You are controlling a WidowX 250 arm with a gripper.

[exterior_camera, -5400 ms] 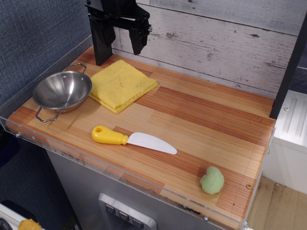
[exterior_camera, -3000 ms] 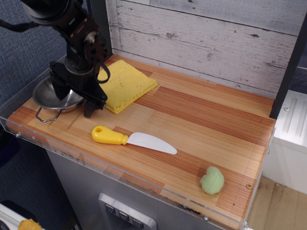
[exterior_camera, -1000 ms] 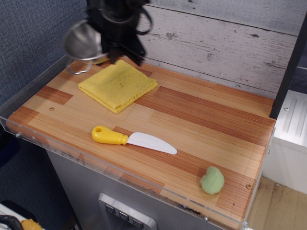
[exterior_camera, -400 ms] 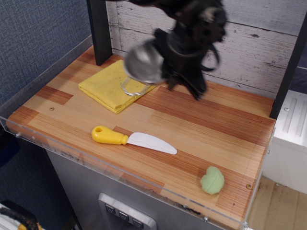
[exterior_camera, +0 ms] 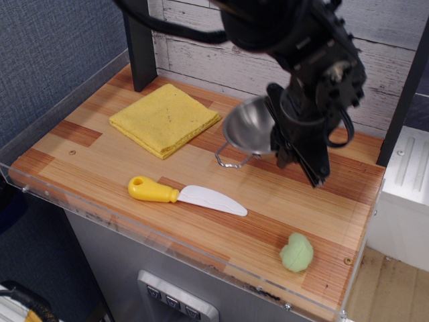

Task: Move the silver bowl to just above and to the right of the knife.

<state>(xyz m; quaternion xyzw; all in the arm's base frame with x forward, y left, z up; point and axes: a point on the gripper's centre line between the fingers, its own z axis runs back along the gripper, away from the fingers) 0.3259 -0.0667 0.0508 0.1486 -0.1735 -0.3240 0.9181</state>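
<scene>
Gripper [exterior_camera: 280, 144] clamped on silver bowl [exterior_camera: 249, 127] rim, tilted, at knife's [exterior_camera: 186, 194] 1 o'clock; thin steel, probably light, rigid, slippery; rim pinch suits.

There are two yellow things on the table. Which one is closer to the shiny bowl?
The folded yellow cloth. It lies left of the silver bowl; the knife with its yellow handle is farther down, near the front edge.

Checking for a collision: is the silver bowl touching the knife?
No, the silver bowl hangs tilted in the pincer, apart from the knife.
</scene>
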